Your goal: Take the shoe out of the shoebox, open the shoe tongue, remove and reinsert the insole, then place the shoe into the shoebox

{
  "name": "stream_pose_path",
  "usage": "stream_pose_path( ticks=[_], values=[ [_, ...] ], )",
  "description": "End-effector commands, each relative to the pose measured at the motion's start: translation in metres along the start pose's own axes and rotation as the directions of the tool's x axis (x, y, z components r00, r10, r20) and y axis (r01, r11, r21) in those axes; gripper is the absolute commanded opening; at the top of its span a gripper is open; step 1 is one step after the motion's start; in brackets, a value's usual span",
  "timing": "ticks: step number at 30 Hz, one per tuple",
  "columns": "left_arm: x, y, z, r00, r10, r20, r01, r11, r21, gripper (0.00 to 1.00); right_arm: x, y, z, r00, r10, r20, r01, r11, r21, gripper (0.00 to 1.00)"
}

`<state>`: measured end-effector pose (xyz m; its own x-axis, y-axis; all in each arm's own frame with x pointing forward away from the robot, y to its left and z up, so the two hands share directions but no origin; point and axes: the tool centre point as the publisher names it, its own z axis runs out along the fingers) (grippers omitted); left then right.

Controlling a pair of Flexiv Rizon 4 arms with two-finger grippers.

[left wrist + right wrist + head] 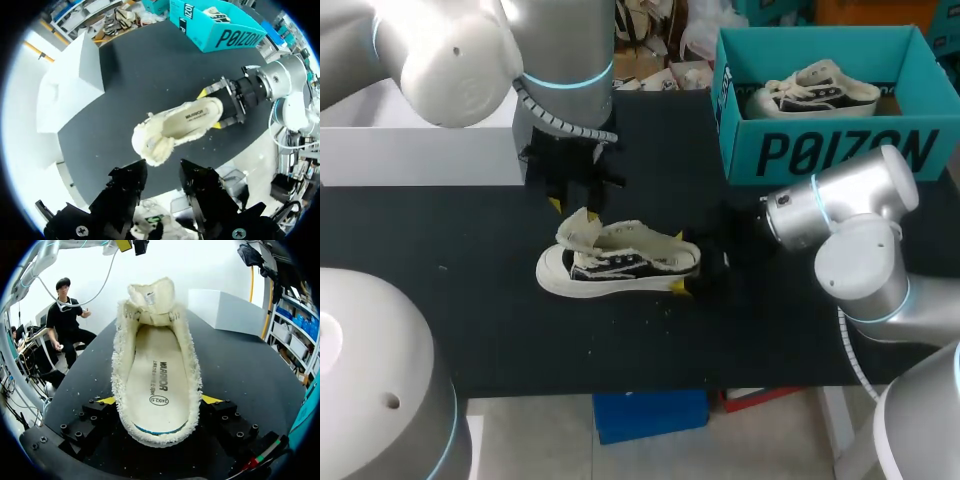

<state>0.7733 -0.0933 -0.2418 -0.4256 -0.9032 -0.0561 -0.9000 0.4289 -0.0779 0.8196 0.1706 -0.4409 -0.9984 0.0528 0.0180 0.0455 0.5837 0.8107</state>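
A cream low shoe (620, 265) with a dark side panel lies on the black table, toe toward my left arm. Its tongue (580, 230) is folded up and forward over the toe. The insole (157, 380) lies flat inside the shoe (155, 340). My right gripper (682, 262) is shut on the heel, a yellow tip pressed against each side (160, 400). My left gripper (573, 210) hangs partly open well above the tongue; in its own view the fingers (122, 185) stand apart with the tongue (155, 150) right ahead of them.
The teal shoebox (820, 150) stands at the back right with a second shoe (815, 90) inside. A white box (420, 150) sits at the back left. Small cream crumbs lie on the table in front of the shoe.
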Motion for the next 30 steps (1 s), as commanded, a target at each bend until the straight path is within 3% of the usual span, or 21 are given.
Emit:
stream_pose_path(
  ticks=[1, 3, 4, 18, 22, 23, 24, 30],
  values=[
    [0.005, -0.02, 0.008, 0.474, 0.734, -0.487, -0.734, 0.634, 0.242, 0.0, -0.001, -0.001, 0.002, 1.0, 0.002, 0.001, -0.002, 1.0, 0.0, 0.0],
    [0.011, -0.034, 0.014, 0.447, 0.722, -0.528, -0.759, 0.619, 0.205, 0.0, -0.001, -0.001, 0.002, 1.0, 0.002, 0.001, -0.002, 1.0, 0.0, 0.0],
    [0.014, -0.044, 0.016, 0.587, 0.62, -0.521, -0.682, 0.725, 0.094, 0.0, -0.001, -0.001, 0.002, 1.0, 0.002, 0.001, -0.002, 1.0, 0.0, 0.0],
    [0.014, -0.044, 0.016, 0.587, 0.62, -0.521, -0.682, 0.725, 0.094, 0.0, -0.001, -0.001, 0.002, 1.0, 0.002, 0.001, -0.002, 1.0, 0.0, 0.0],
    [0.029, -0.046, 0.016, 0.257, 0.82, -0.512, -0.907, 0.387, 0.164, 0.0, -0.001, -0.001, 0.002, 1.0, 0.002, 0.001, -0.002, 1.0, 0.0, 0.0],
    [0.032, -0.045, 0.016, 0.21, 0.843, -0.495, -0.935, 0.321, 0.15, 0.0, -0.001, -0.001, 0.002, 1.0, 0.002, 0.001, -0.002, 1.0, 0.0, 0.0],
    [0.035, -0.044, 0.016, 0.204, 0.848, -0.49, -0.95, 0.292, 0.108, 0.0, -0.001, -0.001, 0.002, 1.0, 0.002, 0.001, -0.002, 1.0, 0.0, 0.0],
    [0.035, -0.044, 0.016, 0.204, 0.848, -0.49, -0.95, 0.292, 0.108, 0.0, -0.001, -0.001, 0.002, 1.0, 0.002, 0.001, -0.002, 1.0, 0.0, 0.0]
  ],
)
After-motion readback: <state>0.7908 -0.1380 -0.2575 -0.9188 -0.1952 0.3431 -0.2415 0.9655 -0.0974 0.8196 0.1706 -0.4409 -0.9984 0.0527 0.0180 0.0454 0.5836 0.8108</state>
